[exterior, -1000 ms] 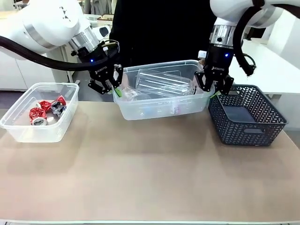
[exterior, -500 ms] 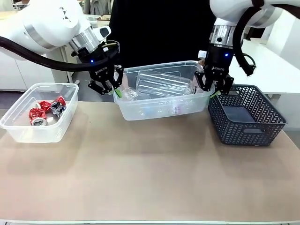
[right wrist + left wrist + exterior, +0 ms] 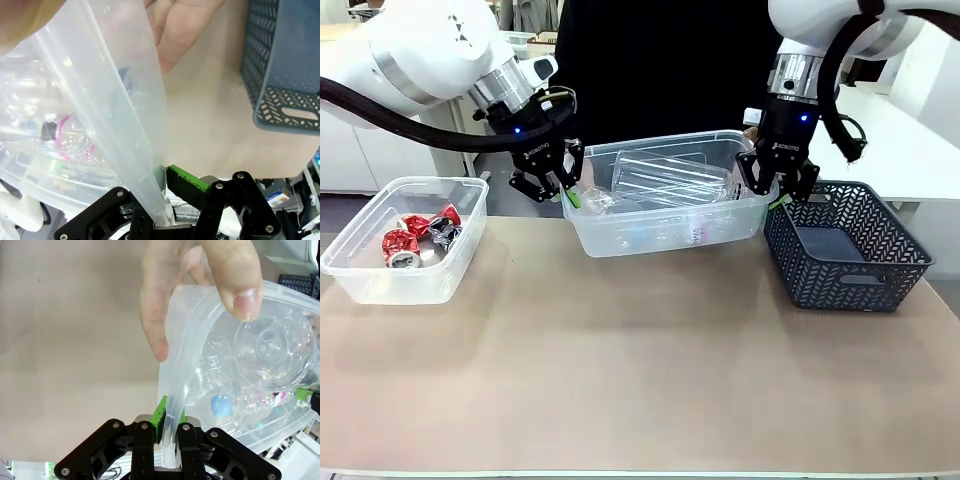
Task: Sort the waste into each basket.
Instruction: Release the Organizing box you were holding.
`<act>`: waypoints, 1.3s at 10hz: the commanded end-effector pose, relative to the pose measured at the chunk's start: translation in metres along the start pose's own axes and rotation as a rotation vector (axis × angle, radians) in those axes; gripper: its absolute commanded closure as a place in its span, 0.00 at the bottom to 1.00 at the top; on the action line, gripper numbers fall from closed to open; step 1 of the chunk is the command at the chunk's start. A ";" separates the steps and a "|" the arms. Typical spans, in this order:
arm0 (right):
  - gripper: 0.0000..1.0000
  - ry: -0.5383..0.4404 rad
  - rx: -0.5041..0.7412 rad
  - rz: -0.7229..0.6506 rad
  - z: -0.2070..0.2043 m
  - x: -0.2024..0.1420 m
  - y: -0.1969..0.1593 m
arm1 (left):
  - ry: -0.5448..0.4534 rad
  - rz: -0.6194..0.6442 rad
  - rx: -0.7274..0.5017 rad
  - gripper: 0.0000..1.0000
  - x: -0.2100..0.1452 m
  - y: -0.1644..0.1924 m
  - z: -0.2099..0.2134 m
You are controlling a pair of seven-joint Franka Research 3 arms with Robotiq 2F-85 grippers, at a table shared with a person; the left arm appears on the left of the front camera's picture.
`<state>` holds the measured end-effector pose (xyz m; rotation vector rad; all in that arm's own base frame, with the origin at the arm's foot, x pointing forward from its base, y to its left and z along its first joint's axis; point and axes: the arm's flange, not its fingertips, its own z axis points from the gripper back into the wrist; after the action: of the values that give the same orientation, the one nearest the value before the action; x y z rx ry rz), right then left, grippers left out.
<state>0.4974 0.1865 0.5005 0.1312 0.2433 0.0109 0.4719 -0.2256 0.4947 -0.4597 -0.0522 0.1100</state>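
A clear basket (image 3: 665,232) full of see-through plastic bottles (image 3: 670,178) is at the table's far middle. My left gripper (image 3: 563,188) is shut on its left rim (image 3: 175,385) and my right gripper (image 3: 782,192) is shut on its right wall (image 3: 115,100). A person's hand (image 3: 170,285) also pinches the rim just beyond my left gripper (image 3: 169,422). Another hand (image 3: 185,25) holds the wall beyond my right gripper (image 3: 162,192). A second clear basket (image 3: 360,275) at the left holds crushed red and silver cans (image 3: 415,238).
A dark grey mesh basket (image 3: 845,245) stands at the right, close beside my right gripper, and its corner (image 3: 285,75) is near in the right wrist view. The person in black stands behind the middle basket. The near half of the tan table (image 3: 640,380) is bare.
The bottles in the middle basket have shifted very slightly. Both grippers keep their hold in the same place.
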 end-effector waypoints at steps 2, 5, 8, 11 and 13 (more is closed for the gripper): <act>0.45 -0.112 -0.030 0.034 0.010 -0.030 -0.003 | 0.000 0.000 0.000 0.78 0.000 0.000 0.000; 0.00 -0.218 -0.040 -0.002 0.012 -0.052 -0.010 | -0.051 -0.013 0.030 0.00 -0.004 -0.011 0.014; 0.00 -0.313 -0.033 0.027 0.010 -0.059 -0.010 | -0.093 -0.005 0.035 0.01 -0.015 -0.007 0.030; 0.00 -0.328 0.001 0.035 0.009 -0.061 -0.014 | -0.076 -0.016 0.039 0.00 -0.018 -0.003 0.028; 0.00 -0.314 -0.003 0.033 0.006 -0.058 -0.014 | -0.062 -0.030 0.031 0.00 -0.018 0.002 0.027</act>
<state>0.4455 0.1731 0.5232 0.1193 -0.0653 0.0049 0.4544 -0.2189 0.5198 -0.4381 -0.1148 0.1034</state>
